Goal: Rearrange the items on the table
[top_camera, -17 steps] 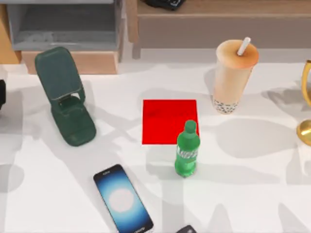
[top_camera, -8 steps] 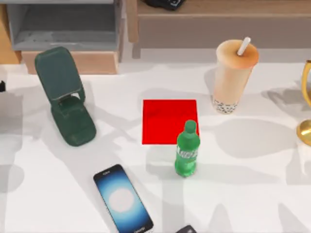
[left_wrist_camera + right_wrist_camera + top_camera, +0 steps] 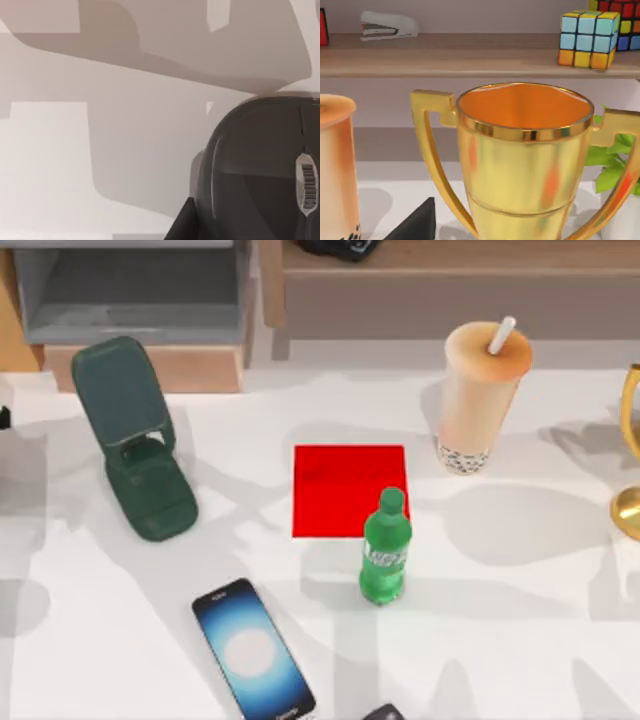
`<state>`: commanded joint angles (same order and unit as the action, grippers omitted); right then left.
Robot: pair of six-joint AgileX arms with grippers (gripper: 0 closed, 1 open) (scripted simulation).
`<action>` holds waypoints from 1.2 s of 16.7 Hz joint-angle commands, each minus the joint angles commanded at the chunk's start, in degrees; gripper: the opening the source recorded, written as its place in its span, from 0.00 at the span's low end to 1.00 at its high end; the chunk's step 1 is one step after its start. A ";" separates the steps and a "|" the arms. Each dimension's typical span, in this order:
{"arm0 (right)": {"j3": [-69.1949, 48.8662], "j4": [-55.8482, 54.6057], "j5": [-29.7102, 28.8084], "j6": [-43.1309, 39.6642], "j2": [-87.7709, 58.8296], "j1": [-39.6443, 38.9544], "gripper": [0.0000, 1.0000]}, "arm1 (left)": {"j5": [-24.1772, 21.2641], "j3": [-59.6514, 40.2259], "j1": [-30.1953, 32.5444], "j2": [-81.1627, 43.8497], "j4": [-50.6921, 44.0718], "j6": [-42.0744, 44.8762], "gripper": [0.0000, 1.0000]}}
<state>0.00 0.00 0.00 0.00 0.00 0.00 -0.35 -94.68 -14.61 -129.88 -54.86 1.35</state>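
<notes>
At the near edge of the wide white marbled table (image 3: 520, 640) lies the black smartphone with a glowing blue-white screen (image 3: 254, 650), flat and face up, angled toward the left; just to its right, cut off by the near edge, sits the small dark grey oval computer mouse (image 3: 384, 713), which the left wrist view shows close up with its scroll wheel (image 3: 260, 170). A dark sliver at that view's edge may belong to the left gripper; whether it is apart or together, I cannot tell. Farther in, near the middle, the green plastic soda bottle (image 3: 385, 548) stands upright at the near right corner of the flat red square mat (image 3: 340, 485); well to the left a dark green folding phone stand (image 3: 135, 435) rests with its back plate raised. Beyond, toward the right, the tall tan bubble-tea cup with a white straw (image 3: 478, 400) stands upright, apart from the mat; at the far right edge is a shiny gold trophy cup with two handles (image 3: 522, 165), seen large from the right wrist, the tea cup beside it; the right gripper's state I cannot tell. At the back run the wooden and grey shelf units (image 3: 420, 285); one shelf carries a white stapler (image 3: 387, 25) and a multicoloured puzzle cube (image 3: 587, 39).
</notes>
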 joint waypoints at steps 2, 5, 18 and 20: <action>0.00 0.00 0.00 0.00 0.00 0.00 1.00 | 0.00 0.00 0.00 0.00 0.00 0.00 0.00; 0.00 0.00 0.00 0.00 0.00 0.00 1.00 | 0.00 0.00 0.00 0.00 0.00 0.00 0.00; 0.00 0.00 0.00 0.00 0.00 0.00 1.00 | 1.16 -13.91 4.31 4.23 -15.64 0.99 0.00; 0.00 0.00 0.00 0.00 0.00 0.00 1.00 | 0.32 -15.24 1.38 4.92 -19.11 0.23 0.00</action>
<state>0.00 0.00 0.00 0.00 0.00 0.00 -0.03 -109.92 -13.23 -124.97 -73.98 1.58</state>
